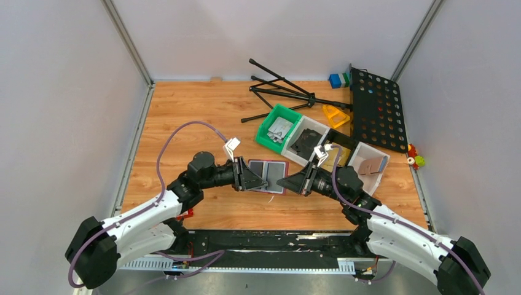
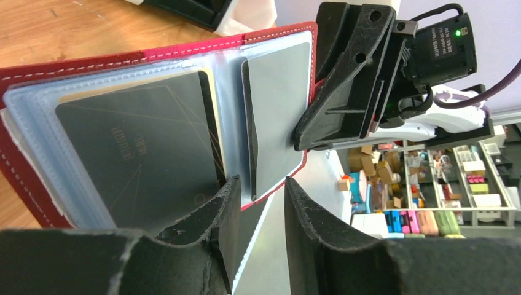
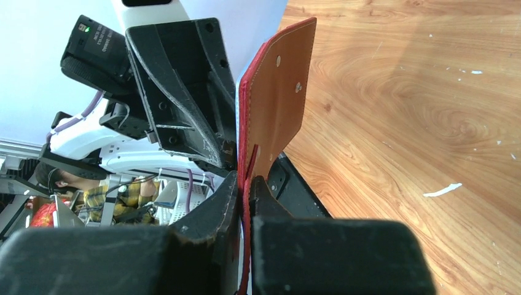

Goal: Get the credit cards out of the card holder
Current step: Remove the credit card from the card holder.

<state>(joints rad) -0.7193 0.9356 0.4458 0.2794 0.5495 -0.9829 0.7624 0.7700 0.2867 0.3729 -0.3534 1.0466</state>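
Observation:
The card holder (image 1: 268, 176) hangs open above the table between both grippers, its dark-red cover (image 3: 276, 104) outward and its clear sleeves (image 2: 37, 104) toward the left wrist camera. A dark credit card (image 2: 135, 147) fills the left sleeve, with a gold one edging out behind it. A grey card (image 2: 279, 104) sits in the right sleeve. My right gripper (image 3: 244, 184) is shut on the holder's red edge. My left gripper (image 2: 259, 196) stands open, its fingers straddling the holder's lower corner and the grey card's edge with a gap on each side.
Behind the holder stand a green bin (image 1: 279, 128) and white bins (image 1: 368, 165) with small parts. A black folded tripod (image 1: 282, 92) and a perforated black panel (image 1: 376, 109) lie at the back right. Small toys (image 1: 415, 158) sit at the right edge.

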